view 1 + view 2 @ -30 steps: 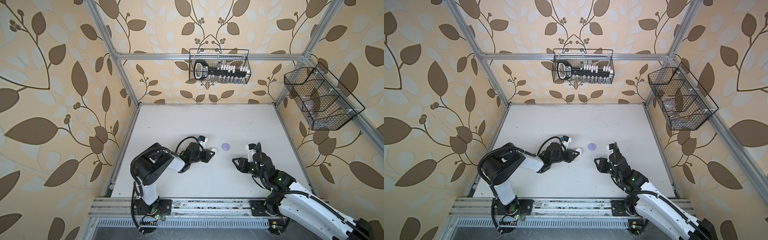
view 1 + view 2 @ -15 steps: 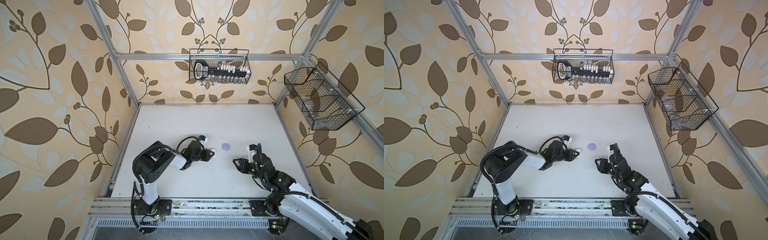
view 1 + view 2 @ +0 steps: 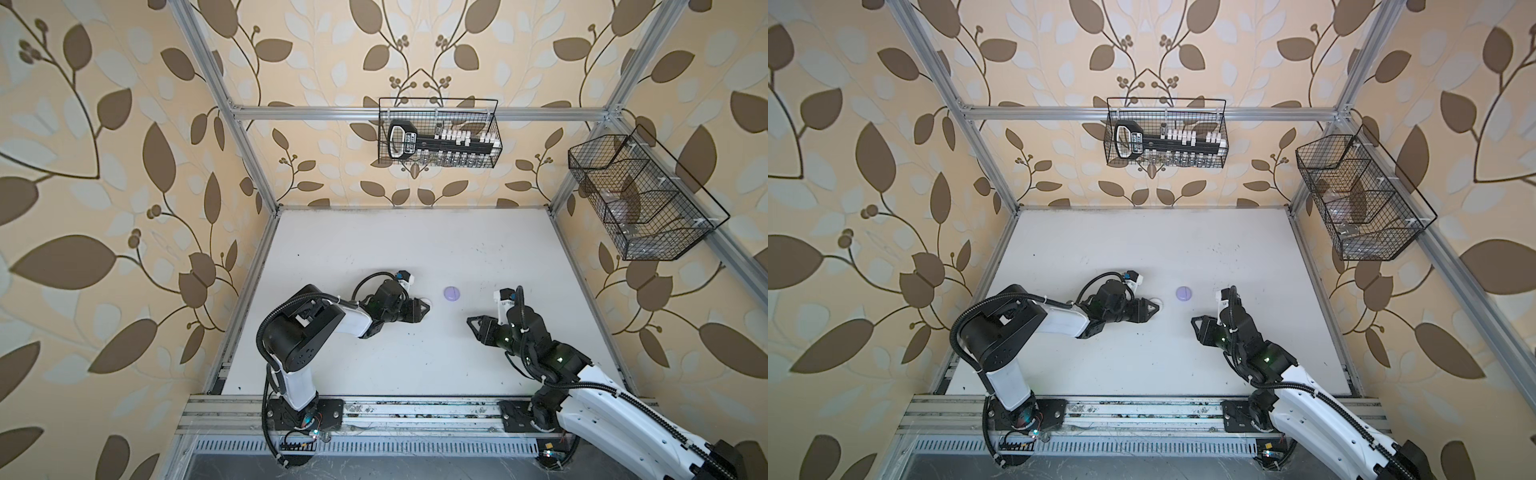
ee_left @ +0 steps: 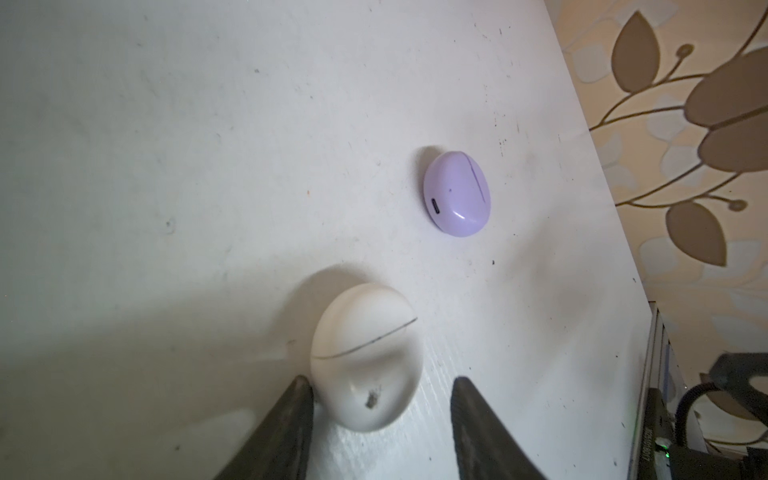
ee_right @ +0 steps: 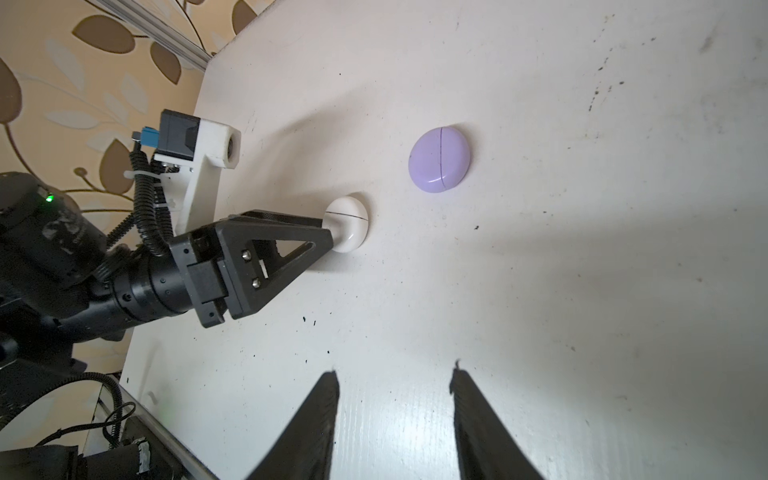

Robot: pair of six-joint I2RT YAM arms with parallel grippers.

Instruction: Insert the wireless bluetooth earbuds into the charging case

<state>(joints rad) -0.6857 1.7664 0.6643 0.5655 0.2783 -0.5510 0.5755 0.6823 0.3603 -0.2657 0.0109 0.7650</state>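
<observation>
Our left claw (image 4: 380, 382) stands parted around the white charging case (image 4: 365, 357), which lies shut on the surface (image 4: 166, 166). One finger (image 4: 286, 428) touches its side and the other stands clear, so nothing is gripped. The lilac case (image 4: 457, 193), also shut, lies near it but apart. Our right claw (image 5: 392, 374) hangs open and empty over bare surface, short of both cases. We see no earbuds anywhere, and we cannot tell whether they sit inside the shut cases. The risk, as we judge it, comes from the white case being smooth and rounded. With contact on one side only, any sideways drift of the arm could skid or spin it, perhaps into the lilac one. An off-centre pinch could squirt it out from between the fingers.
</observation>
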